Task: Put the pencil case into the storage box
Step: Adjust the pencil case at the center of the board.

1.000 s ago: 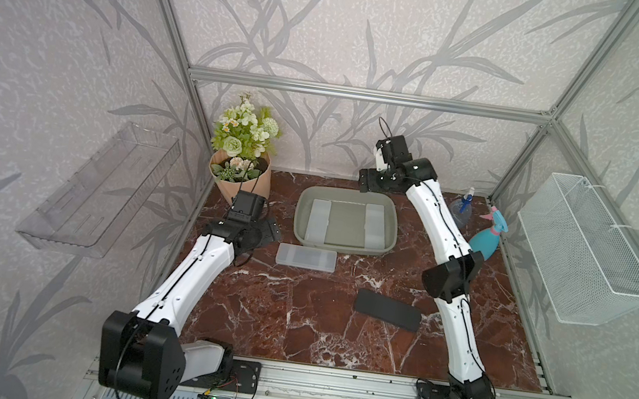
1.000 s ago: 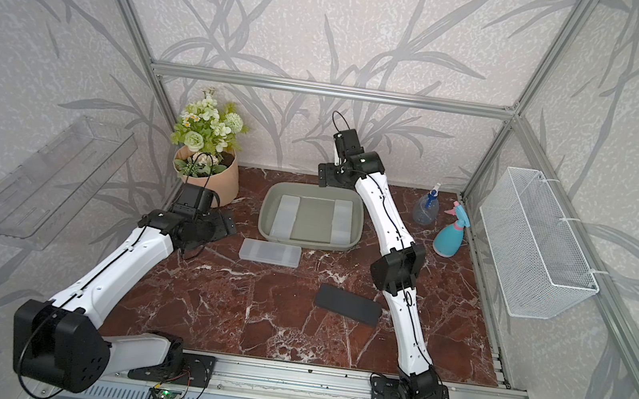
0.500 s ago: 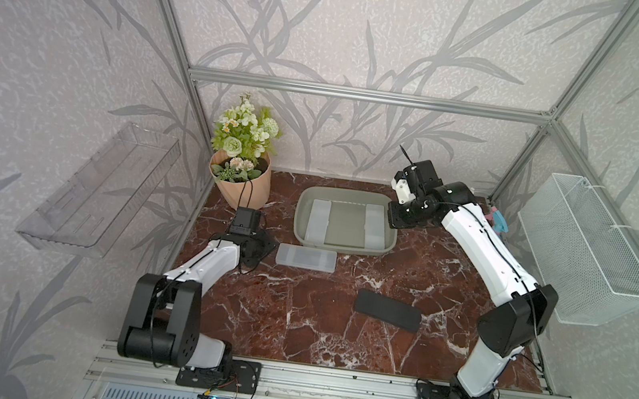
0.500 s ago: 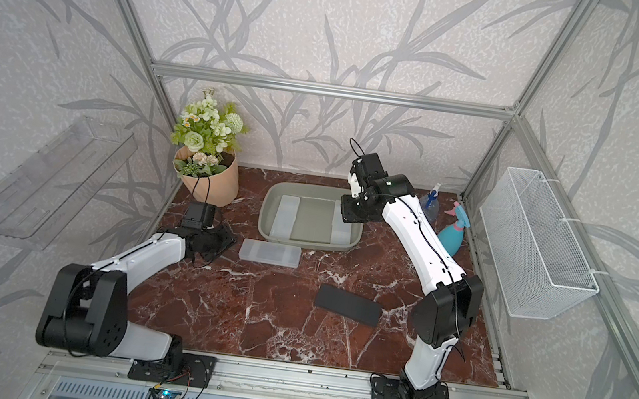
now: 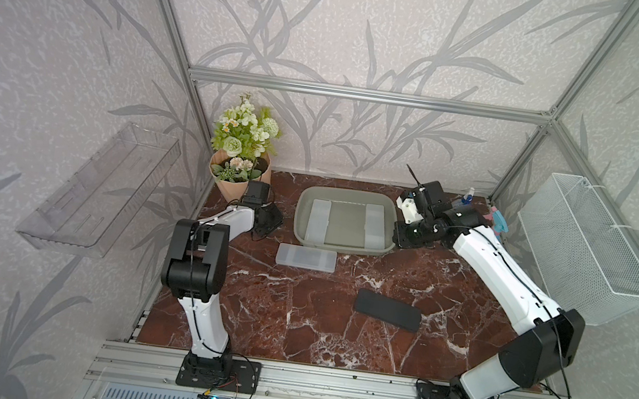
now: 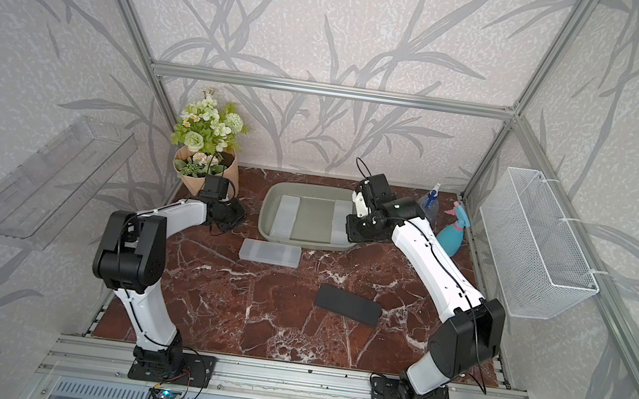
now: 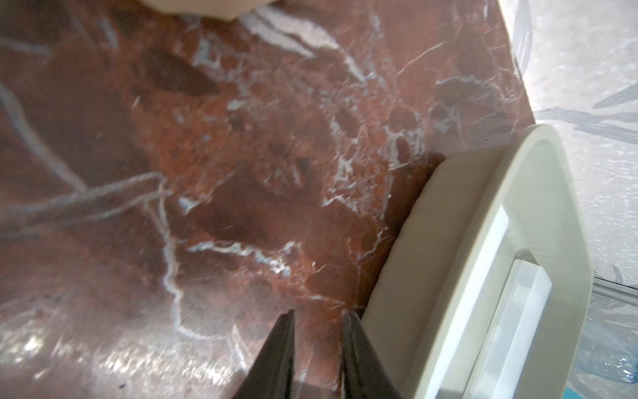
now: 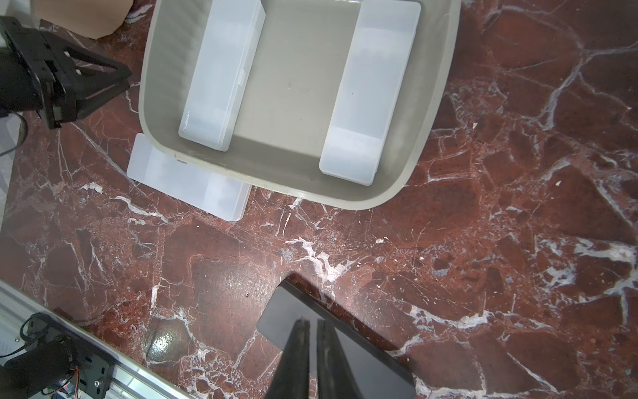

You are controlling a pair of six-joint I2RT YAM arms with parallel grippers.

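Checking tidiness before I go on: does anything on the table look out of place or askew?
Two cases lie outside the storage box: a translucent case beside its front wall, and a black case slanted mid-table. No spill or damage shows.

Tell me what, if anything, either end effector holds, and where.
Nothing is held. The left end effector is slightly open over bare tabletop; the right end effector is shut, empty.

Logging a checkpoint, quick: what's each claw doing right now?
Left claw: partly open, holding nothing.
Right claw: closed, holding nothing.
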